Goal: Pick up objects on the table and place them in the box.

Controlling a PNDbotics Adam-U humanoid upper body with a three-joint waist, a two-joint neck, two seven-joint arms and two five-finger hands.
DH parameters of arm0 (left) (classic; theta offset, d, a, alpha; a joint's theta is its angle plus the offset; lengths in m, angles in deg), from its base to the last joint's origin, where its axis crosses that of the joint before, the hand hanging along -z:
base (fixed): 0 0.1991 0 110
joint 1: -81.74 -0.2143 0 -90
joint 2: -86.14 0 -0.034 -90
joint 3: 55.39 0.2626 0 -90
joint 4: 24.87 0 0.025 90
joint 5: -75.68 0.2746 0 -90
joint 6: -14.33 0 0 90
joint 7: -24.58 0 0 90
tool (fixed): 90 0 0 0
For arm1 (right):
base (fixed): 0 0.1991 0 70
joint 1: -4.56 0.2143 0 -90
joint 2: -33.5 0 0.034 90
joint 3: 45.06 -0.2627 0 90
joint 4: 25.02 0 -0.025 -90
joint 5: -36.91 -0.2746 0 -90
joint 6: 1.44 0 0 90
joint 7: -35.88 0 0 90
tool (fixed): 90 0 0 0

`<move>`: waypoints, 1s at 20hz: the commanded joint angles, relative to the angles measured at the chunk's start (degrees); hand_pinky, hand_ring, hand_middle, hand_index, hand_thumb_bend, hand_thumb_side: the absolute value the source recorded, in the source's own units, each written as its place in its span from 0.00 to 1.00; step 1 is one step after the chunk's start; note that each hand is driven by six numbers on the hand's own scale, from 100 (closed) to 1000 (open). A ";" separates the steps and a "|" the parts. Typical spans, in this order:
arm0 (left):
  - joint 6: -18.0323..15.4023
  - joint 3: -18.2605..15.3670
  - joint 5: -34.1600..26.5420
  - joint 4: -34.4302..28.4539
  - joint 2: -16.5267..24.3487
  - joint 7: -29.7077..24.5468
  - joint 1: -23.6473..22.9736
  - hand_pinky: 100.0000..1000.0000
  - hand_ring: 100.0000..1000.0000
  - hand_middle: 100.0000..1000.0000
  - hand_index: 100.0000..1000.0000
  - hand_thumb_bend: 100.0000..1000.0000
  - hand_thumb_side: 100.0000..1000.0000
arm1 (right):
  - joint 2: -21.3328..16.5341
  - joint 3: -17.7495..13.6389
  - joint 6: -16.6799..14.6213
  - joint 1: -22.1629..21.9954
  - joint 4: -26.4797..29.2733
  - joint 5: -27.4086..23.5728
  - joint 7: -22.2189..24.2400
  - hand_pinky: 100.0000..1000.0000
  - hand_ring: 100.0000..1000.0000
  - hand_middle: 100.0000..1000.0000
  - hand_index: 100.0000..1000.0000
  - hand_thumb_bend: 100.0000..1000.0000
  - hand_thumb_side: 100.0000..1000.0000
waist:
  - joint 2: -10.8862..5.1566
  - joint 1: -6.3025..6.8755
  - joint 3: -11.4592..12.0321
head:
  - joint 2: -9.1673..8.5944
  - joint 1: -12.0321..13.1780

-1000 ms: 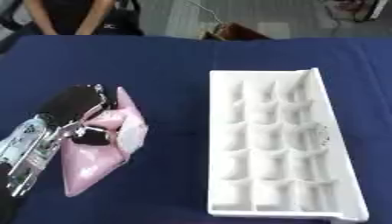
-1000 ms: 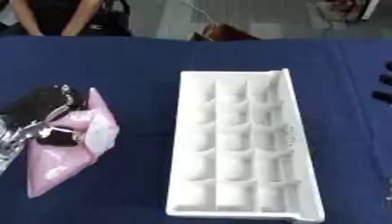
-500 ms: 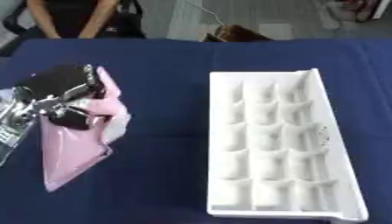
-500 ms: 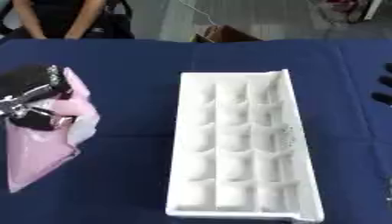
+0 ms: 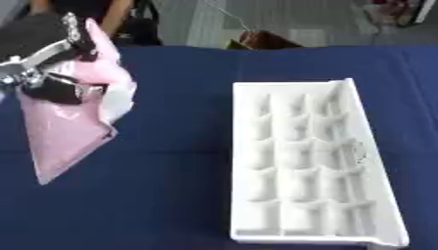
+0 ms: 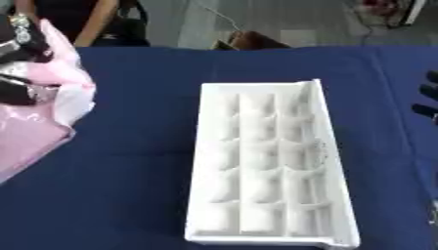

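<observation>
A pink plastic pouch (image 5: pixel 64 132) hangs in the air at the left, lifted off the blue table (image 5: pixel 171 195). My left hand (image 5: pixel 47 53) is shut on its upper end, fingers curled round the crumpled top. The pouch's pointed lower end dangles towards the table. A white tray with many small compartments (image 5: pixel 304 161) lies right of centre, its long side running away from me. Only the dark fingertips of my right hand (image 6: pixel 427 100) show at the right edge in the right eye view, well clear of the tray.
Beyond the table's far edge stand a brown bag (image 5: pixel 261 39) and a person in dark clothes (image 6: pixel 85 19) who touches nothing. Blue cloth lies bare between the pouch and the tray.
My left hand has lifted the pink pouch off the table and carried it up. The tray has not moved. The camera has shifted a little.
</observation>
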 commanded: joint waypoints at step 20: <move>-3.98 9.19 0.59 6.68 -29.81 -4.82 23.62 0.00 0.00 0.00 0.09 0.09 0.00 | -0.50 0.54 0.06 0.06 0.00 -0.21 0.69 0.72 0.82 0.82 0.93 0.00 0.91 | -1.37 -0.79 -1.10 | -1.62 1.16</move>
